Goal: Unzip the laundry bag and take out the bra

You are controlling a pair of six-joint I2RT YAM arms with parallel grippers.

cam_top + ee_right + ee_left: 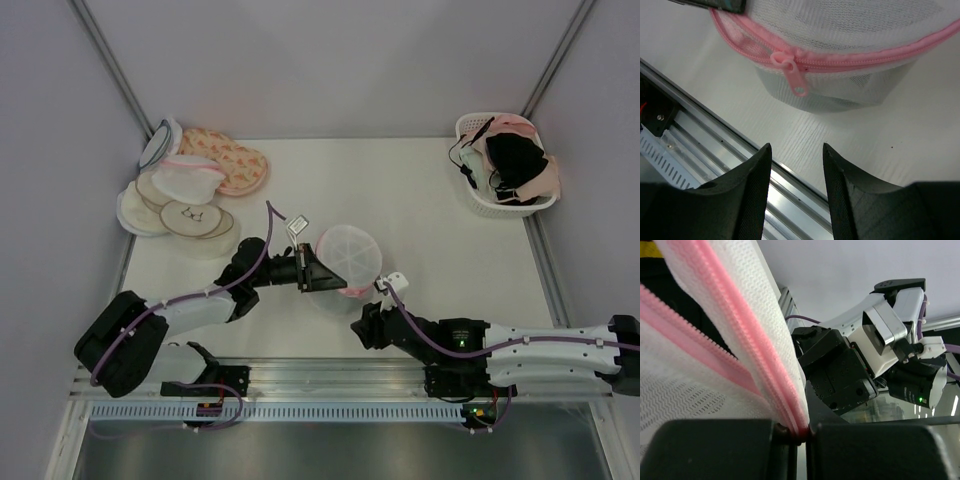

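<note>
The laundry bag [347,256], a round white mesh pouch with pink zipper trim, hangs tilted just above the table centre. My left gripper [306,271] is shut on its rim. In the left wrist view the jaws pinch the pink trim [800,432], and above them two pink bands part around a dark gap. My right gripper [366,325] is open and empty just in front of the bag and a little to its right. Its fingertips [763,150] point slantwise down near the pink zipper pull [792,75], which dangles free from the bag [850,22]. The bra is hidden.
A pile of other mesh pouches and discs [190,185] lies at the back left. A white basket [480,205] with dark and pink garments stands at the back right. An aluminium rail [330,375] runs along the near edge, and grey walls close in both sides.
</note>
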